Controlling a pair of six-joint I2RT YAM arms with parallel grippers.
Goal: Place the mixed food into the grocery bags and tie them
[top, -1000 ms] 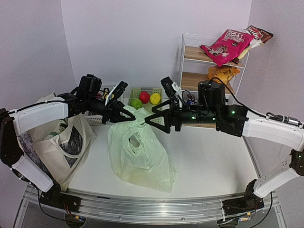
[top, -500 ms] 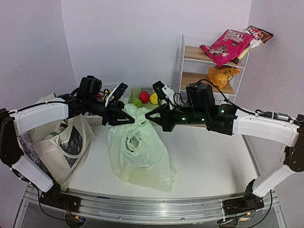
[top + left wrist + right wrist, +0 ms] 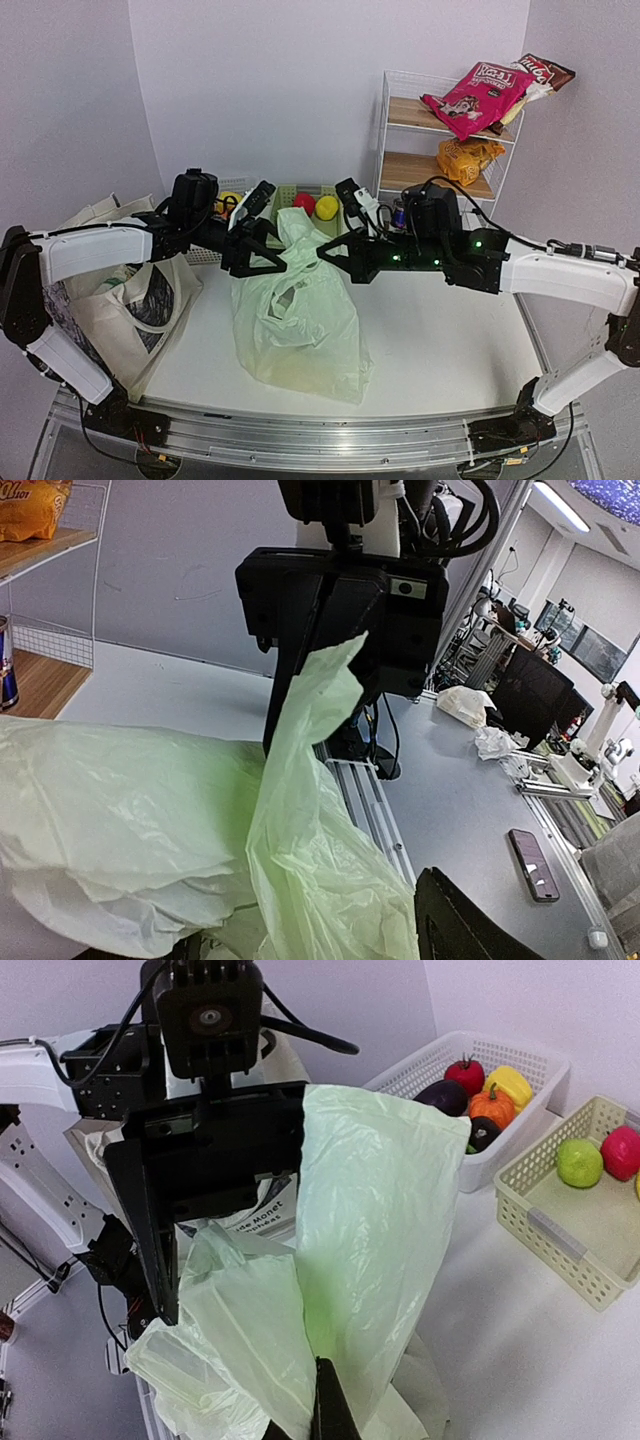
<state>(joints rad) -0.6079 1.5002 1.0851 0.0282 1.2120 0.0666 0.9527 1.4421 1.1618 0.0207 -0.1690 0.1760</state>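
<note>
Though blurred, "Monet" on tote (image 3: 262,1222)

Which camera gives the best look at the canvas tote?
The top external view: the tote stands whole at the table's left edge, handles up, behind the left arm. The right wrist view shows only a printed strip of it behind the left gripper. The left wrist view does not show it.
</note>
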